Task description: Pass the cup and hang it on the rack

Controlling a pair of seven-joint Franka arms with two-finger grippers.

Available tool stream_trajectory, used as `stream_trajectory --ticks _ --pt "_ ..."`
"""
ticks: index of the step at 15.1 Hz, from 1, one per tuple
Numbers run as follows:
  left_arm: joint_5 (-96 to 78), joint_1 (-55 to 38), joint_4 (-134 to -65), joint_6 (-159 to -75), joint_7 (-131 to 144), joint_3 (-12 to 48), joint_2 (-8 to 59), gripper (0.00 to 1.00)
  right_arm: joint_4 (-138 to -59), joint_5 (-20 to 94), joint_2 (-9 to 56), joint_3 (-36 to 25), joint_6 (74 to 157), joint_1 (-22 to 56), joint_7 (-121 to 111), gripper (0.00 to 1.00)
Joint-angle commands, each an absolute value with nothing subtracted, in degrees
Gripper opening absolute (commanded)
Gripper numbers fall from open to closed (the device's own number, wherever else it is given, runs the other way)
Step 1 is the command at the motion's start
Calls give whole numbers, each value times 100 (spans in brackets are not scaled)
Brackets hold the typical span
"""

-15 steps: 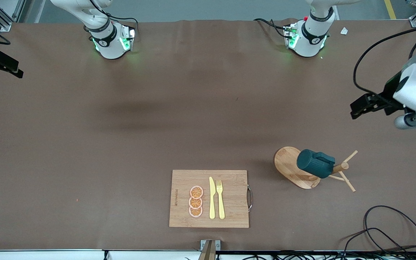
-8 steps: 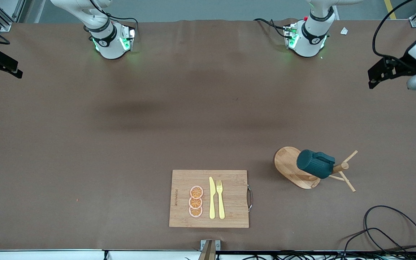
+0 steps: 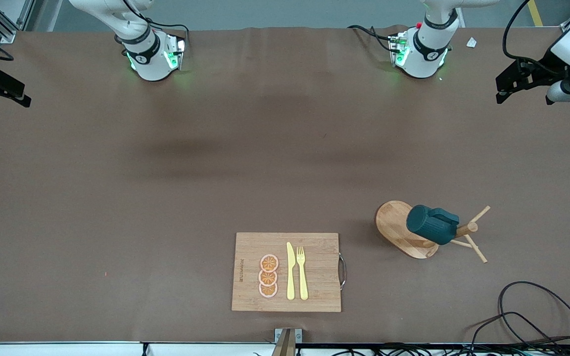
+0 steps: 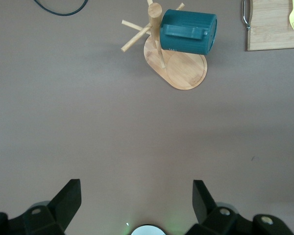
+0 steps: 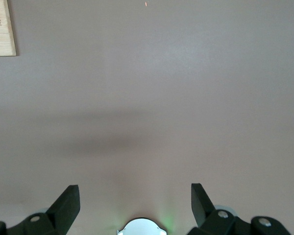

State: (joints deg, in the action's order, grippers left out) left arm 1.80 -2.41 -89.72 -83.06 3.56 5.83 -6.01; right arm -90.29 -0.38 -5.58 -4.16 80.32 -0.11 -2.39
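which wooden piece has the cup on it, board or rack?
The rack: the teal cup hangs on one of its pegs, mouth toward the post. The cutting board, nearer the front camera, carries only orange slices, a knife and a fork.

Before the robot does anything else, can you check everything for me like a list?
1. Cup hanging on the rack: ok, it sits on a peg.
2. Rack standing upright: ok.
3. Left gripper open, holding nothing, up over the table at its own end: ok.
4. Right gripper open, holding nothing, over bare table: ok.
5. Cutting board with knife and fork, apart from the rack: ok.
6. Cup snug on its peg: cannot tell.
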Motion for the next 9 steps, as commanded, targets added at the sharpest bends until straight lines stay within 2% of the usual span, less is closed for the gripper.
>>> stream_trajectory --ticks 1,3,9 --pt "106 -237 -9490 -8533 378 589 -1036 100 -9088 -114 -668 -387 8025 -18 -290 100" --pt "97 -229 -9694 -8613 361 571 -1204 100 -9088 -123 -668 -387 8024 -18 -290 100" --pt "97 -237 -9422 -8569 334 545 -994 100 -9088 -123 -668 -387 8024 -18 -290 100"
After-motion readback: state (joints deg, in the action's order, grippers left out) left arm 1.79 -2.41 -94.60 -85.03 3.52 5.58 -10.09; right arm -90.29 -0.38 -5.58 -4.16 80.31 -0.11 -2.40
